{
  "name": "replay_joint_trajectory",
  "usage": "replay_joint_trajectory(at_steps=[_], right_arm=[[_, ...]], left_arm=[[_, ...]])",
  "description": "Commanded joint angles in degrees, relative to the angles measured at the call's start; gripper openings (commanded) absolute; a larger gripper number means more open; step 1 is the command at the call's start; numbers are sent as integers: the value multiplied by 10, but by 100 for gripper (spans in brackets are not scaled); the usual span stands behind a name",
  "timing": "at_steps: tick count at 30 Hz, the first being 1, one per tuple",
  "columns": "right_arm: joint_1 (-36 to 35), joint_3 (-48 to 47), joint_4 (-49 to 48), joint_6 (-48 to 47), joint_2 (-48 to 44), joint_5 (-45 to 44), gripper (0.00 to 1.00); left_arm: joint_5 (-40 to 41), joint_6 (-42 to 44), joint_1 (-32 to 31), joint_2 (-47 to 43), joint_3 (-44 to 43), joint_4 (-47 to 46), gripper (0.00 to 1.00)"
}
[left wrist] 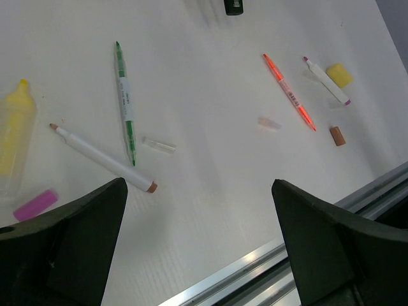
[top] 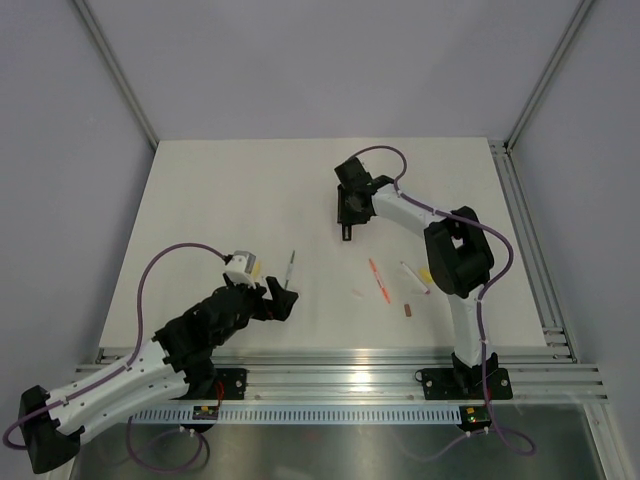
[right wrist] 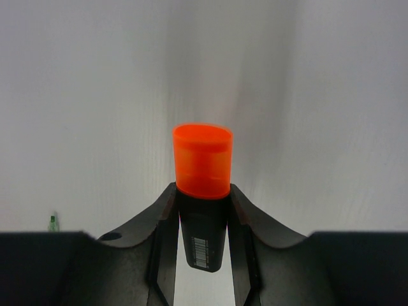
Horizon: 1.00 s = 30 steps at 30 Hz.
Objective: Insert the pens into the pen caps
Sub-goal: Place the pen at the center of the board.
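Left wrist view: the left gripper (left wrist: 198, 185) is hovering wide open, nearest the white pen (left wrist: 102, 158), which is lying just ahead, slanting away leftward across the jaws' line. Far off, the right gripper (right wrist: 203, 199) is clamping the orange-capped black highlighter (right wrist: 204, 245).

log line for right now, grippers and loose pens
left gripper: open, empty | right gripper: shut on black highlighter | on table: green pen, orange pen, brown cap
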<state>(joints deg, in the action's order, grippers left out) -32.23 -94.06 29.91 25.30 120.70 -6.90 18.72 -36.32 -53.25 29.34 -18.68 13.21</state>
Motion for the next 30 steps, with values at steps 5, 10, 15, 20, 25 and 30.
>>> replay_joint_trajectory(at_steps=[5,10,15,20,25,30], right_arm=[[1,-52,54,-9,26,7,18],[6,-55,60,-4,39,-8,31],[10,-82,85,-11,51,-22,41],[15,-89,94,-17,51,-22,44],[17,-112,117,-31,36,-43,59],[1,-34,52,-34,-69,-2,59]], left_arm=[[25,5,-2,-13,-5,-35,99],[21,6,-2,-16,-8,-27,99],[19,10,-2,-45,-27,9,99],[27,12,-2,-90,-45,57,99],[19,5,-2,-107,-54,73,99],[-10,4,-2,-113,-94,87,99]])
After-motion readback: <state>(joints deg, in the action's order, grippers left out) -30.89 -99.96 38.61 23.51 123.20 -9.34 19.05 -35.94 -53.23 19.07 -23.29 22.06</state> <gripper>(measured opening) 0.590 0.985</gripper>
